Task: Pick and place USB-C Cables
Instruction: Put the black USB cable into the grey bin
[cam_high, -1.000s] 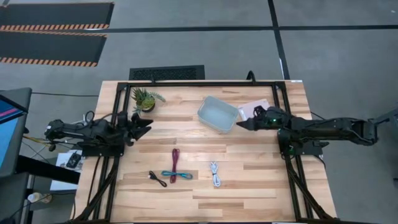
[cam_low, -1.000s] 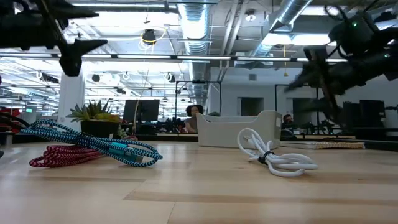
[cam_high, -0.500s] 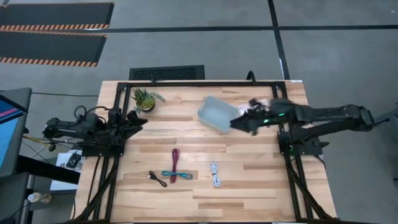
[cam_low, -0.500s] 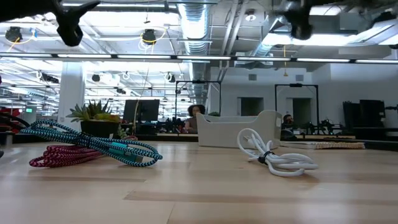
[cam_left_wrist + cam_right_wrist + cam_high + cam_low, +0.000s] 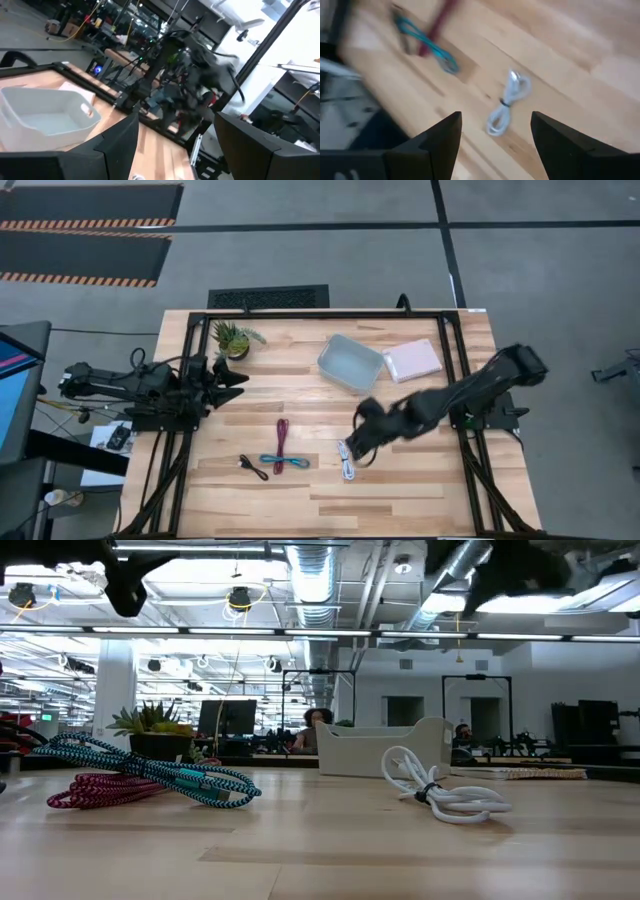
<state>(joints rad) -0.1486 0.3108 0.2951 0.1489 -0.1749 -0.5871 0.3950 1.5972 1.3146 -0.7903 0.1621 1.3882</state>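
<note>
The white cable [image 5: 346,460] lies near the table's front edge, its long axis running front to back, apart from the teal [image 5: 284,463], red [image 5: 281,439] and black [image 5: 254,468] cables to its left. The right gripper [image 5: 358,442], fingers apart and empty, hangs just beside and above it, its arm stretched diagonally across the table. The left gripper [image 5: 234,377], also spread open, waits by the plant [image 5: 232,339].

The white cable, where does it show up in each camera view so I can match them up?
High view: the white cable lies on the table's near part, right of the teal cable, under the right gripper.
Low view: right of centre, in front of the grey bin.
Left wrist view: not identifiable.
Right wrist view: centre, ahead of the open fingers.
Shared landmark: the teal cable.
</note>
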